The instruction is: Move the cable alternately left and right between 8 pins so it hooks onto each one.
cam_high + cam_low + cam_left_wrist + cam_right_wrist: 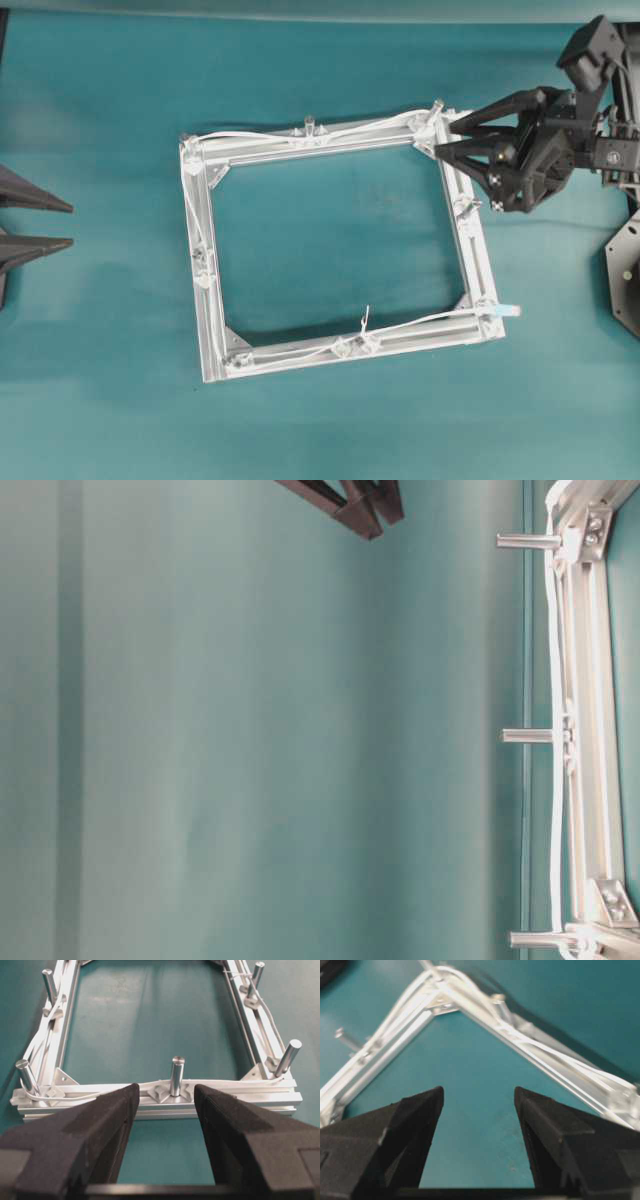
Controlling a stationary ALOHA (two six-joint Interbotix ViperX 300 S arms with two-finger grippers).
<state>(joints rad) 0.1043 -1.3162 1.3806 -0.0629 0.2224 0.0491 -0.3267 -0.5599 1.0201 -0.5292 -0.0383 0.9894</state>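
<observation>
Cable — the long thin white flexible cord [262, 137] — ran round the square aluminium-bar frame [206, 300] on the teal table [320, 430], passing to alternate sides of the short silvery upright pins [309, 123], and its small pale bluish plug [508, 312] poked out past the frame's near right corner. Judging by that, the weaving looked finished or nearly so. The black right gripper [432, 138] hovered just beside the far right corner, fingers spread wide and holding nothing — presumably placed to let go of the cord or adjust it there. The black left gripper [72, 224] sat well apart at the table's left edge, likewise open and empty, out of the way.
</observation>
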